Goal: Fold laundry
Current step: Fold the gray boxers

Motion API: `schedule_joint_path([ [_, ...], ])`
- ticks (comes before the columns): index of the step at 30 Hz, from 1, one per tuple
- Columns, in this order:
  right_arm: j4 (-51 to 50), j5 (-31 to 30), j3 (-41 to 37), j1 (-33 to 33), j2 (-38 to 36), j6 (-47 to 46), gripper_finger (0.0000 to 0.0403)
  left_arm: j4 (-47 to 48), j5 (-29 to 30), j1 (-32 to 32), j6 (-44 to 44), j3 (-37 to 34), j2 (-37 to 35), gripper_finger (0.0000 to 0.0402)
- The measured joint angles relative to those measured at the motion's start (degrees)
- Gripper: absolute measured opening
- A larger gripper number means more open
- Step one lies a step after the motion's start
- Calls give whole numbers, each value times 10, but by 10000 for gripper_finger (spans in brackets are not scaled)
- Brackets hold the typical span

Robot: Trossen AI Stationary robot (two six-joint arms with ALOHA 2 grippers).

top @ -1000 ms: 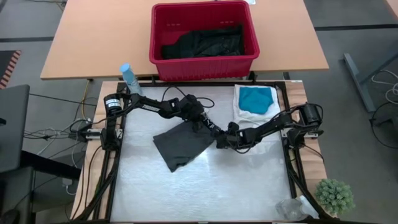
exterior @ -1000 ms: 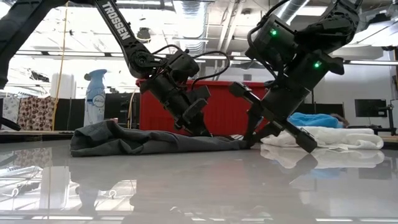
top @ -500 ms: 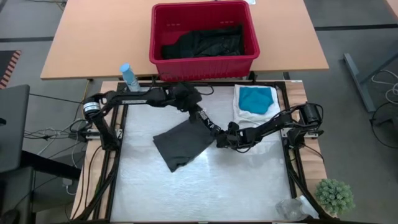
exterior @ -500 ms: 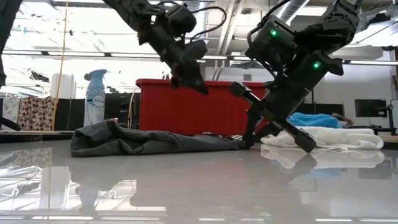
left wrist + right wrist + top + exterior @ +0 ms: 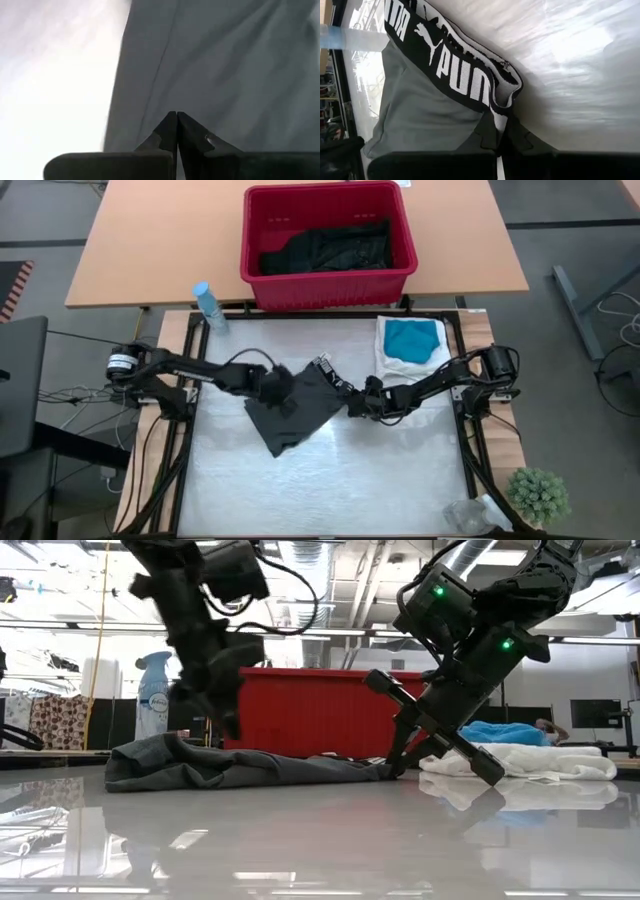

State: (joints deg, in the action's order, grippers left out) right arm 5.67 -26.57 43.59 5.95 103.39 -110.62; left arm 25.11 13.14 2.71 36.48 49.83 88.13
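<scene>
So around the edges: there's a red plastic basket point(image 5: 328, 235) at 12 o'clock, sitting on a tan wooden table point(image 5: 150, 250) behind the shiny white worktop point(image 5: 330, 480). In the low view the basket point(image 5: 310, 710) is a red wall straight across the back. A pale blue spray bottle point(image 5: 207, 304) stands at roughly 11 o'clock, right at the worktop's far corner; from the low view it's upright point(image 5: 152, 695) near the left edge. Down at 5 o'clock there's a small green potted plant point(image 5: 540, 496), with some crumpled clear plastic point(image 5: 470, 515) just beside it. A dark monitor-ish thing point(image 5: 20, 385) pokes in at 9 o'clock, off the worktop.
</scene>
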Motion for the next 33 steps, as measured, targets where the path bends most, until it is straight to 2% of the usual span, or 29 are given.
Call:
schedule_joint_path([
  [3, 10, 7, 0, 0, 0, 14, 24, 85, 21, -23, 36, -5, 2, 0],
  [4, 14, 10, 0, 0, 0, 16, 24, 87, 31, -27, 38, -9, 3, 0],
  [8, 19, 12, 0, 0, 0, 16, 24, 52, 36, -18, 42, -43, 9, 0],
  [14, 32, 12, 0, 2, 0, 16, 24, -31, 2, 19, -2, -80, 10, 0],
  [19, 44, 14, 0, 4, 0, 16, 24, -70, 7, 55, -61, -82, 12, 0],
  [24, 20, 9, 0, 8, 0, -16, 24, -121, 18, 118, -116, -82, 15, 0],
  [29, -8, -8, 0, 13, 0, -53, 24, -201, -23, 173, -146, -72, 63, 0],
  [33, -10, -11, 0, 13, 0, -63, 24, -199, -29, 183, -152, -35, 88, 0],
])
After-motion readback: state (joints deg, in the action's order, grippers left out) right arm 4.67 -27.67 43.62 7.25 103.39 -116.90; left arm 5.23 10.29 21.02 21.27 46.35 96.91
